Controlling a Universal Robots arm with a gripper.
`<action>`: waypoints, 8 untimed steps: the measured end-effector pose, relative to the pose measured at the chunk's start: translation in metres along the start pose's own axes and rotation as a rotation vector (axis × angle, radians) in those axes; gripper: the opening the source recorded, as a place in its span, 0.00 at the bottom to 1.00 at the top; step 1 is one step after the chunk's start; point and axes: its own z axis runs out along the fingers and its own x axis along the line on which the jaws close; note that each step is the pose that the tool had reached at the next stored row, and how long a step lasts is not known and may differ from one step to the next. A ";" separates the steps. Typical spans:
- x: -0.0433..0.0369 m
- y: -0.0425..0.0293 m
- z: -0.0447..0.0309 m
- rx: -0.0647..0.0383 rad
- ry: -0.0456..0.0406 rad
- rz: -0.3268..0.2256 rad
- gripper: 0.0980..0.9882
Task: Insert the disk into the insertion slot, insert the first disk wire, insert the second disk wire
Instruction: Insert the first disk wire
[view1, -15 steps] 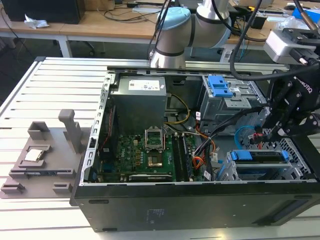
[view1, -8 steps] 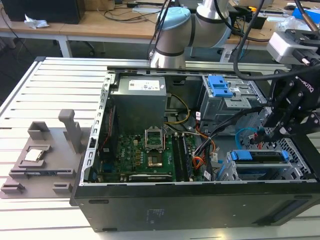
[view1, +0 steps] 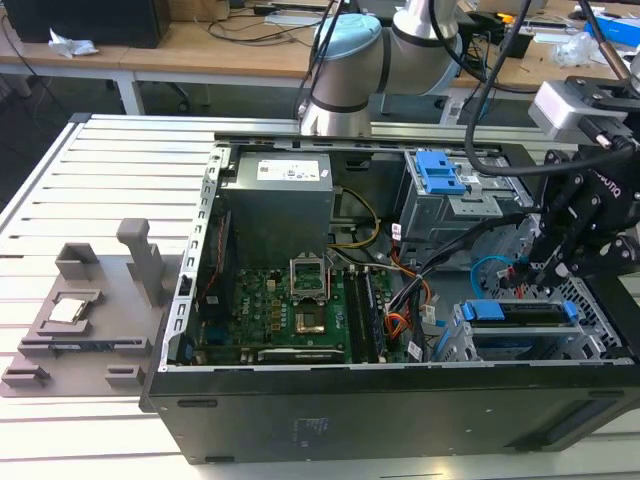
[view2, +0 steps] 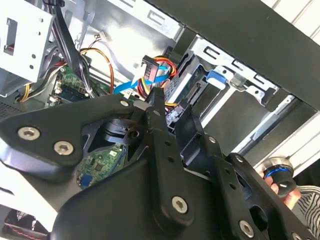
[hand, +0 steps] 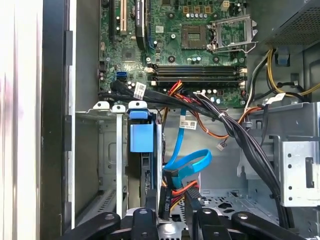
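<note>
One arm (view1: 345, 70), grey-jointed with pale blue caps, reaches over an open black computer case (view1: 350, 420) on a ribbed metal table (view1: 100, 180); its one gripper (view1: 548, 268) hangs down into the case at the exterior view's right, just above the drive bays. In the first wrist view its two black fingers (hand: 150, 207) stand apart with a gap between them, clamped on nothing; one black connector (hand: 166, 200) with red and orange wires lies in that gap, close beside the rear of the disk.

One disk (view1: 520, 311) sits in the insertion slot (view1: 590, 345), a low silver cage with perforated sides; the disk's bright blue plastic carrier shows at both ends. There are two cages in all; the taller grey cage (view1: 480, 195) farther back bears one blue clip (view1: 440, 172).

One flat blue cable (hand: 187, 162) loops loose near the gripper; bundled black wires cross above it. One green motherboard (view1: 270, 310) lies flat in the case; one boxy grey power supply (view1: 275, 200) stands behind it. One grey moulded fixture (view1: 80, 330) rests on the table, at the exterior view's left.
</note>
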 end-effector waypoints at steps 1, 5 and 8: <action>0.0003 -0.0002 0.0017 0.000 0.0000 0.000 0.30; 0.0004 -0.0002 0.0019 0.000 0.0000 0.000 0.28; 0.0005 -0.0002 0.0019 0.000 0.0000 0.000 0.13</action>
